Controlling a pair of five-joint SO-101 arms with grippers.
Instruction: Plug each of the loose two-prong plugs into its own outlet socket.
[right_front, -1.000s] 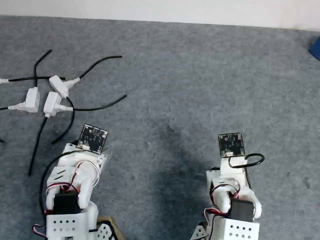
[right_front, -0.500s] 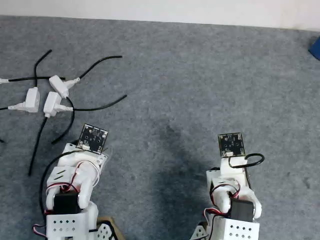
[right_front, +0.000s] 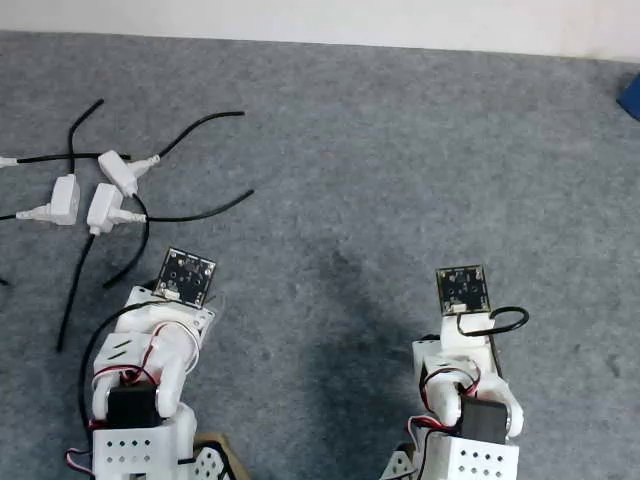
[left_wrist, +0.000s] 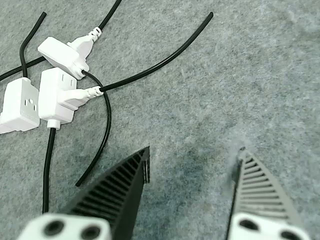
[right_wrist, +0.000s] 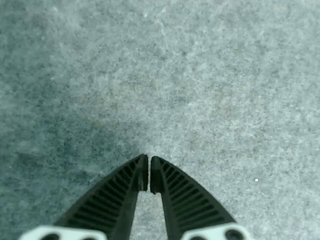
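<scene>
My left pincer (left_wrist: 194, 152) hung half open and empty over the grey carpet (right_front: 400, 150), on the arm at seven o'clock of the table. My right pincer (right_wrist: 149, 159) was closed tip to tip on nothing, down at five o'clock. The white plug and socket bodies (right_front: 103, 205) lay bunched at ten o'clock, touching or just beside one another, with their black cords (right_front: 200, 213) crossing and fanning outward. One slotted socket (left_wrist: 20, 102) faced up; I could not tell whether any of the others were already mated. I judged those bodies light, hard and smooth, likely to skid or twist between ribbed fingers, with springy cords that would tug them off line. I would take a plug across its flat sides, close behind the prongs, never by the cord or its soft collar.
</scene>
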